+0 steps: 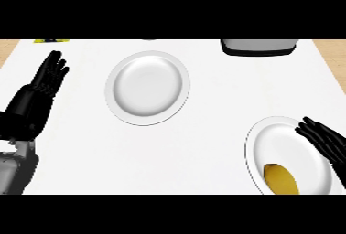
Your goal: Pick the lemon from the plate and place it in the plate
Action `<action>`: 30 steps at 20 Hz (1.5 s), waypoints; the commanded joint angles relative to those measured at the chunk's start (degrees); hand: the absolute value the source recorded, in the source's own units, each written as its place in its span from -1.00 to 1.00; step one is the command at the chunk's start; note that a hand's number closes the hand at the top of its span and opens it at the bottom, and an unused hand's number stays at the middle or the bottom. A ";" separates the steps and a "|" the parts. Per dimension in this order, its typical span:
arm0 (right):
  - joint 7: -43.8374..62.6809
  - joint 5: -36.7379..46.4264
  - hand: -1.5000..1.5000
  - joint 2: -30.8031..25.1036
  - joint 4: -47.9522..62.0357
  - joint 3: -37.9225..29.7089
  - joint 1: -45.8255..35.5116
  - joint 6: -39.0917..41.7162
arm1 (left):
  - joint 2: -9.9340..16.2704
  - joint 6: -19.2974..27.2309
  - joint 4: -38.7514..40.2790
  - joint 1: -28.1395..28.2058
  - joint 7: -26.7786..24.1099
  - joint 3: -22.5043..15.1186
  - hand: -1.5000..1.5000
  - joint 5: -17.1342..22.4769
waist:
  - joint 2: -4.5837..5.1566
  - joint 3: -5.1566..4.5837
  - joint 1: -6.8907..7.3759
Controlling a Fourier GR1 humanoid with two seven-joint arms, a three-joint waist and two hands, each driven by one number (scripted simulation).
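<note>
A yellow lemon (280, 178) lies at the near edge of a white plate (277, 137) at the lower right. My right hand (327, 140) hovers over that plate's right rim, fingers straight and open, a little beyond the lemon and not touching it. A second white plate (147, 87) stands bare at the middle of the counter, further back. My left hand (40, 89) rests open at the left edge, fingers pointing up, well away from both plates.
A grey and black appliance (259, 46) stands at the back right of the white counter. A small yellow and dark object (52, 40) shows at the back left edge. Wooden floor shows beyond the counter's sides.
</note>
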 commanded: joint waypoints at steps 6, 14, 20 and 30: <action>15.38 4.89 -1.00 -22.10 -1.51 -5.16 -0.22 11.99 | 1.45 -1.99 -0.50 -1.10 1.34 2.18 0.00 1.72 | -0.03 -0.02 0.97; 23.18 4.41 -1.00 -25.05 -3.62 -0.89 -1.76 22.41 | -1.10 -2.23 1.34 -2.89 1.46 1.25 0.00 -0.39 | 0.06 0.07 0.49; 30.58 13.69 -1.00 -16.10 1.73 6.15 -11.13 21.17 | -2.41 -3.91 2.39 -2.91 1.33 2.95 0.00 -0.86 | 0.17 0.07 1.06; 24.64 29.99 -1.00 -9.44 9.98 7.23 -8.64 25.24 | -4.86 -3.88 -1.49 -0.03 2.04 3.41 0.00 -4.71 | 0.05 0.10 0.85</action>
